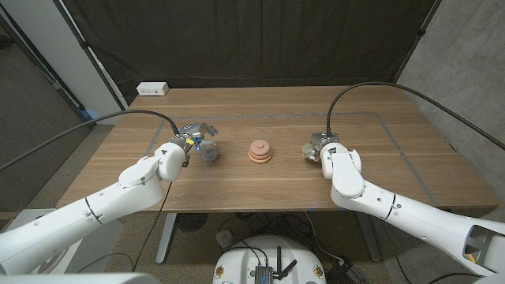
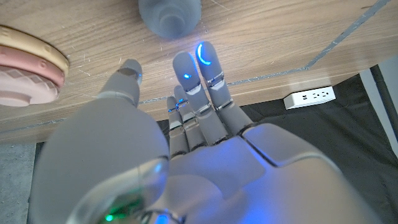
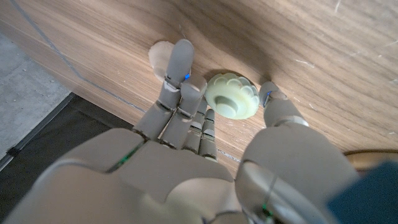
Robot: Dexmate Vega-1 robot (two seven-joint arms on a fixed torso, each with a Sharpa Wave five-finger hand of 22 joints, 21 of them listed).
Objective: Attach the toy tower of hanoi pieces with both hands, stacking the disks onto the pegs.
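On the wooden table (image 1: 260,118), a stack of pink and tan disks (image 1: 259,151) sits midway between my hands. My left hand (image 1: 191,142) is spread, gripping nothing, its fingertips (image 2: 204,56) just short of a grey-blue piece (image 2: 170,15). My right hand (image 1: 319,147) brackets a pale green disk (image 3: 232,98) (fingers apart, not closed on it).

The right hand (image 3: 205,149) reaches over the wooden table (image 3: 323,68), fingers (image 3: 180,68) apart. A pale green scalloped disk (image 3: 232,98) lies between fingers and thumb (image 3: 277,102), at the hand's 12 o'clock. A pale pink piece (image 3: 160,55) sits just beyond the fingertips, at 11 o'clock.
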